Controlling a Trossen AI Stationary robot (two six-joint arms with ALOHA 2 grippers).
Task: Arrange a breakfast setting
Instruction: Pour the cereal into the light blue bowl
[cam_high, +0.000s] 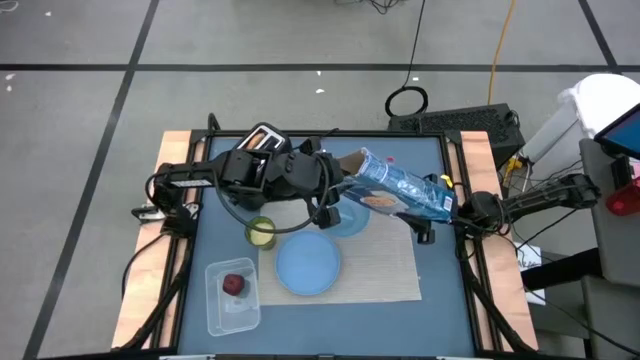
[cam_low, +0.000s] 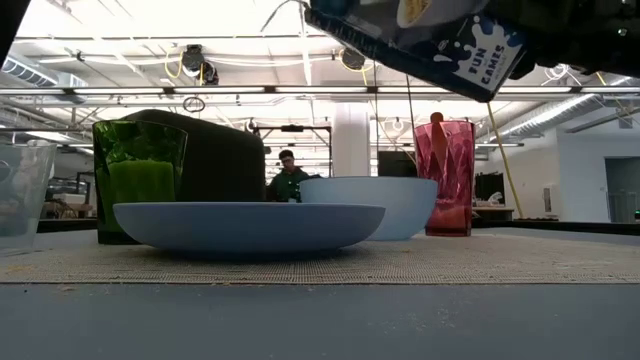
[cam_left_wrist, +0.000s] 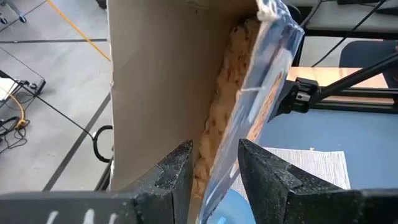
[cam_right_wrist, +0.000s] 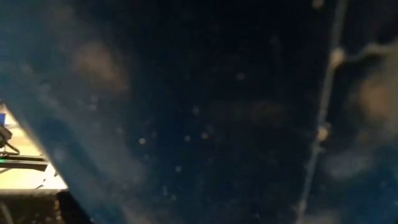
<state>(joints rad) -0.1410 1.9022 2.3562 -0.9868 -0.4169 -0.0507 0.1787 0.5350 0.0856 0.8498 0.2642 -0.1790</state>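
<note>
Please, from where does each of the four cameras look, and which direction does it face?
High: above the table, facing down; both arms, cereal box held over the bowl.
Low: at tabletop height, facing the room; plate, bowl, box above.
Left wrist: past the left gripper, into the open box.
Right wrist: pressed against the box.
All share the box.

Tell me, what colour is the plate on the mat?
Light blue. The plate shows best in the high view, lying on the beige placemat.
</note>
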